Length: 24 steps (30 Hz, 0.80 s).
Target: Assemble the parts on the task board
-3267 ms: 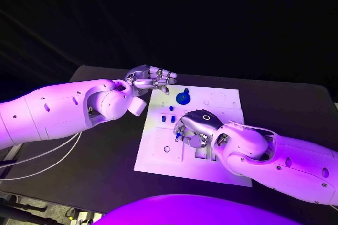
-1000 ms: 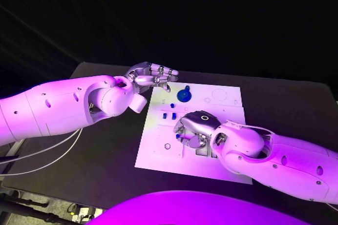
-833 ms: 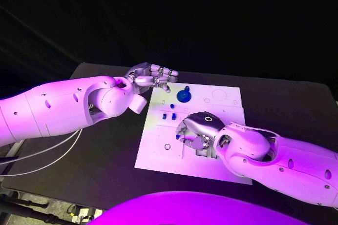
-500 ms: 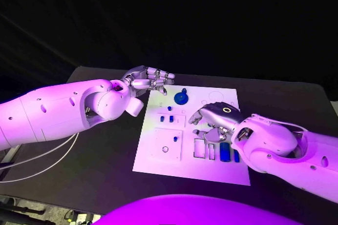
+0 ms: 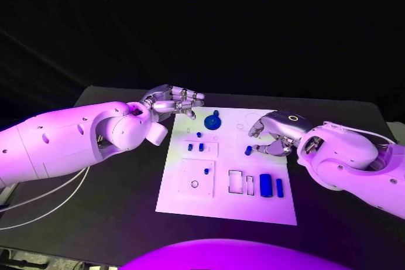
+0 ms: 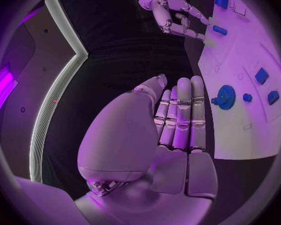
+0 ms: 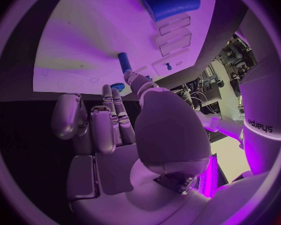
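Near us, the flat white task board (image 5: 202, 197) carries a blue cylinder (image 5: 266, 184) beside rectangular slots. Our right hand (image 5: 271, 135) reaches for a small blue peg (image 5: 248, 150). Farther, our left hand (image 5: 171, 103) hovers, fingers curled, empty, near a toothed blue gear (image 5: 212, 122).

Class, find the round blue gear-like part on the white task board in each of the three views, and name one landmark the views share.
Head view: blue gear near the board's far edge, between the two hands.
Left wrist view: blue gear just beyond the left hand's fingertips.
Right wrist view: cannot tell; a blue patch shows behind the fingers.
Shared landmark: the white task board.
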Tool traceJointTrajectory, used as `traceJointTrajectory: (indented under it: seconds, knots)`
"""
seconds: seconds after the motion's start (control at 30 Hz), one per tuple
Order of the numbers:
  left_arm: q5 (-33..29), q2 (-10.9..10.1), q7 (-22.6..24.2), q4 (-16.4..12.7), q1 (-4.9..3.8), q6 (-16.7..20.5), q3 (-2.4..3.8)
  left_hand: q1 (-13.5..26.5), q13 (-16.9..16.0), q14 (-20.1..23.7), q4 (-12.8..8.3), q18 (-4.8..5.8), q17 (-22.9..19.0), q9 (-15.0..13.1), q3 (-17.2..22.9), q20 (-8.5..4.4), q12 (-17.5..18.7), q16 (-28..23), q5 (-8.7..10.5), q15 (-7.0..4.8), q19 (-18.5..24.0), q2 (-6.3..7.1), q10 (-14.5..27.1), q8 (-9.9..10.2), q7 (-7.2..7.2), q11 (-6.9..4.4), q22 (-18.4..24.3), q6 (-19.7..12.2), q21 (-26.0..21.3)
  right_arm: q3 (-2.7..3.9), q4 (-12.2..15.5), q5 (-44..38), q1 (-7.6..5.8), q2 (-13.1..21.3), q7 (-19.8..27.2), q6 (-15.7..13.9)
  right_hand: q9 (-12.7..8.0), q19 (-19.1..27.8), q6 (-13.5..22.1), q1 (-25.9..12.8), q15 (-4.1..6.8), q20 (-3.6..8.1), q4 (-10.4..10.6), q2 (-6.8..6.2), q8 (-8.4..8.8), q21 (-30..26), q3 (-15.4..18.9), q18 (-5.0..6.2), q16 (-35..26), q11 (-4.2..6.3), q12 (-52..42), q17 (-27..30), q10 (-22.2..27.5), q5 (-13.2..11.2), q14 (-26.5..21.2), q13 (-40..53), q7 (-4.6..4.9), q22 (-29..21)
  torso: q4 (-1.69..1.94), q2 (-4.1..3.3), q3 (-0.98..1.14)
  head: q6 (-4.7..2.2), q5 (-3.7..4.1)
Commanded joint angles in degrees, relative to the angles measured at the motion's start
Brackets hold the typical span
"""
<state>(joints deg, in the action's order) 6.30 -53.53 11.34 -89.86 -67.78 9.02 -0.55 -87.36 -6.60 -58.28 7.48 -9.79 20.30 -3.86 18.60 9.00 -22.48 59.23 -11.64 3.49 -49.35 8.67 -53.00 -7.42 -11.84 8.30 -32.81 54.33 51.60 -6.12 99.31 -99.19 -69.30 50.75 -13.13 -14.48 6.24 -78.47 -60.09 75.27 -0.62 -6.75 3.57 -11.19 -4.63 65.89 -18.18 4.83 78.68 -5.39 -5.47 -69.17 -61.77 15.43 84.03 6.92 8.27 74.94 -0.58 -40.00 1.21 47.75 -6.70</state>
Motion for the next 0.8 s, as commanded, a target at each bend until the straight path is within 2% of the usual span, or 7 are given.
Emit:
traceJointTrajectory:
  seconds: [0.03, 0.33, 0.8]
  knots:
    - [-0.2, 0.1, 0.2, 0.0, -0.05, -1.1, 0.03, 0.3, -0.1, 0.2, -0.4, -0.72, -0.1, 0.0, -0.1, 0.05, -0.4, -0.3, 0.01, 0.32, 0.2, -0.27, 0.5, -0.3, -0.15, -0.05, 0.1, -0.4, -0.2, -0.04, -0.7, 0.5, 0.01, -0.4, 1.2, 3.7, -0.1, 0.3, 0.0, 0.6, -0.05, 0.11, 0.0, -0.1, 0.31, -0.2, 0.5, 0.36, -0.2, 0.0, -0.3, 0.0, 0.5, 0.2, 1.8, -0.1, -0.61, 2.8, 0.15, -0.08, -0.02, 0.07, 0.02]
    - [-0.2, -0.1, 0.2, -0.2, -0.05, -1.1, 0.02, 0.3, -0.1, 0.2, -0.4, -0.72, -0.1, 0.0, -0.1, 0.05, -0.4, -0.3, 0.01, 0.32, 0.2, -0.27, 0.5, -0.3, -0.15, -0.05, 0.1, -0.4, -0.2, -0.29, -2.0, 0.8, 0.22, -1.3, 1.7, 6.6, -0.1, -0.1, -0.2, 0.8, 0.06, 0.19, 0.0, 0.27, 0.24, 0.3, 1.4, 0.25, 0.1, 0.17, -1.2, -0.4, 0.1, 0.4, 2.0, 0.0, -0.84, 3.1, 0.01, -0.08, -0.05, 0.27, -0.2]
    - [-0.2, -0.3, 0.1, -0.3, -0.06, -1.1, 0.02, 0.3, -0.1, 0.2, -0.4, -0.72, -0.1, 0.0, -0.1, 0.05, -0.4, -0.3, 0.01, 0.32, 0.2, -0.27, 0.5, -0.3, -0.15, -0.05, 0.1, -0.4, -0.2, -0.46, -2.9, 1.6, 0.82, -3.3, 2.5, 6.5, 0.1, -1.6, -1.5, 2.0, 0.69, 0.71, 0.1, 2.36, -0.17, 2.7, 0.9, -0.26, 0.6, 0.93, -3.3, -1.1, -2.9, 0.7, 2.2, 0.3, -0.71, 4.5, 0.06, -0.07, 0.0, 0.55, -0.29]
